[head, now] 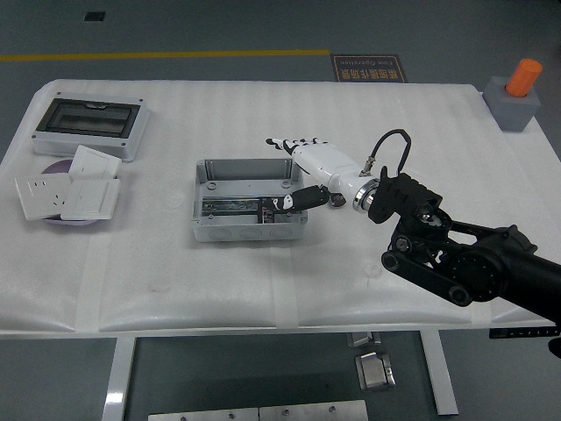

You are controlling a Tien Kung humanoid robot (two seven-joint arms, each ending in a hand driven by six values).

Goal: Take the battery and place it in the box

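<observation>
Fingers spread over box; second battery beside.

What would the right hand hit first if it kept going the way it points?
Likely the box's far wall: the right hand points left across the open box. Depth is unclear, so it might pass above.

A white table, covered in padded white sheeting, carries several bystanders. At its far left corner lies a grey enclosure with a dark transparent lid. Just in front of it, near the left edge, white wall sockets and switch plates are stacked loosely on a purple disc that peeks out beneath them. At the far right corner stands a grey block with an orange cylinder upright on top. Beyond the table, the grey floor shows a yellow line and a dark floor sign.
</observation>
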